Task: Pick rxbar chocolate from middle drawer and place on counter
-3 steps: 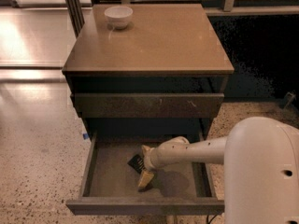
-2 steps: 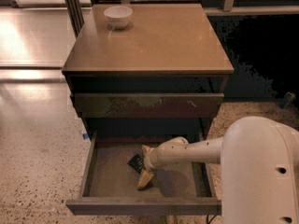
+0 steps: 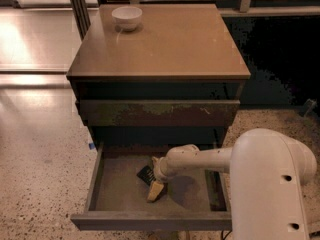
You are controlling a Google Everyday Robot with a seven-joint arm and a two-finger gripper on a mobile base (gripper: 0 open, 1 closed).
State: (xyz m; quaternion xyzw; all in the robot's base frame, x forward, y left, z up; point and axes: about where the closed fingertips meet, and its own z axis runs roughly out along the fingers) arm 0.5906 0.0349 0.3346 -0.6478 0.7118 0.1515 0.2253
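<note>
Reaching claw (image 3: 155, 188): low in the open middle drawer (image 3: 117, 189), for the bar; its state I cannot tell.
rxbar chocolate (image 3: 146, 174): on the drawer bottom, just beside the claw.
table (image 3: 175, 44): above the claw, the goal.

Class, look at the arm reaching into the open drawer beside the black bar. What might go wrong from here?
1. The gripper sits at the edge of the rxbar chocolate, which lies flat on the floor of the middle drawer. The bar may slide away rather than lift.
2. Rising toward the counter, the arm may catch the worn drawer front just above.
</note>
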